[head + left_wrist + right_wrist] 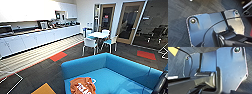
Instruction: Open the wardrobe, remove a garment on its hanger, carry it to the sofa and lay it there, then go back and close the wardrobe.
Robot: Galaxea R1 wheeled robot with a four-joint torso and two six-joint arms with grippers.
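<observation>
The bright blue sofa (117, 67) fills the lower right of the head view, its low rounded backrest facing the room. The burnt-orange garment (82, 85) lies crumpled on the seat near the sofa's left end, with white letters partly showing. A thin white curve of the hanger (93, 80) pokes out at the garment's right edge. Nothing grips the garment. A dark part of my right arm (162, 85) shows at the lower right corner, over the sofa's right end. Both wrist views look down at dark carpet past my own dark plates.
A round white table (98, 34) with white-and-blue chairs (90, 43) stands beyond the sofa. A long white kitchen counter (37, 37) runs along the left wall. Wood-framed glass doors (128, 22) are at the back. Dark carpet with orange patches (58, 56) lies between.
</observation>
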